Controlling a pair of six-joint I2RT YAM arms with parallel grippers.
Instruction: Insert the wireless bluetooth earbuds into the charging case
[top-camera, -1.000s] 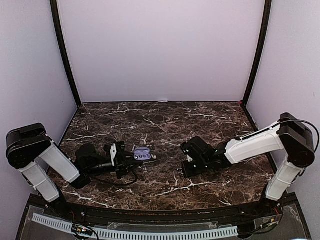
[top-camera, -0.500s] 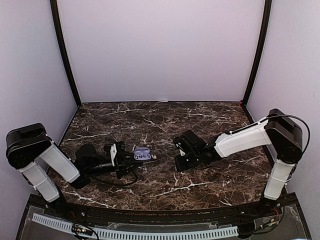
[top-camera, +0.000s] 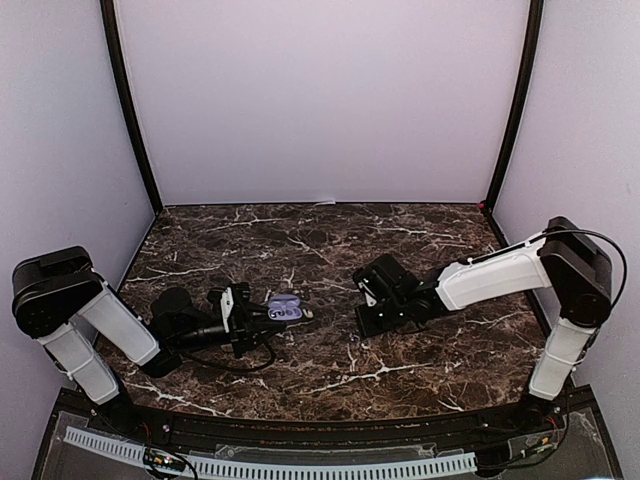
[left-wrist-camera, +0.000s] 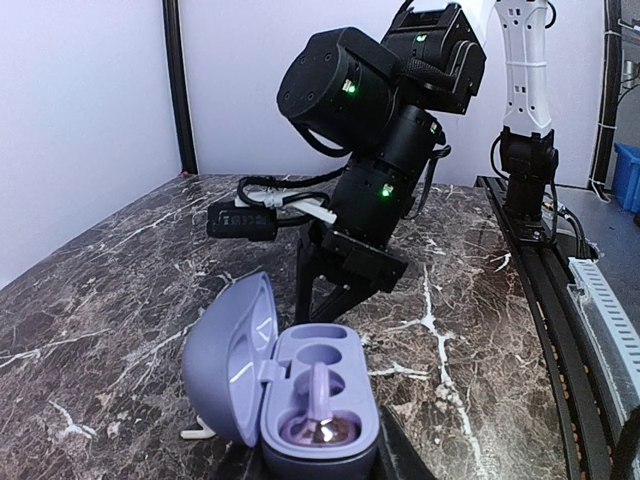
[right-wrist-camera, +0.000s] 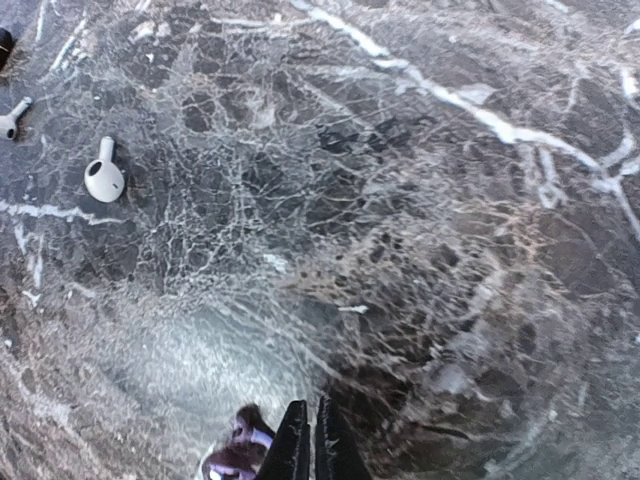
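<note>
The purple charging case (left-wrist-camera: 315, 400) lies open, lid (left-wrist-camera: 225, 355) tipped to the left, and my left gripper (top-camera: 266, 314) is shut on its base. One purple earbud (left-wrist-camera: 320, 425) sits in the near socket; the far socket (left-wrist-camera: 322, 353) is empty. My right gripper (right-wrist-camera: 306, 445) points down at the table just past the case, jaws shut with nothing between them. A second purple earbud (right-wrist-camera: 236, 458) lies on the marble right beside its left finger. In the top view the right gripper (top-camera: 370, 322) stands to the right of the case (top-camera: 285, 307).
A white stemmed earbud (right-wrist-camera: 103, 178) lies on the marble, with another white one (right-wrist-camera: 10, 120) and a dark one (right-wrist-camera: 3, 45) at the left edge of the right wrist view. A small white piece (left-wrist-camera: 197, 432) lies under the case lid.
The right gripper swung left toward the case, then drew back a little to the right. The left arm and the case have not moved.
</note>
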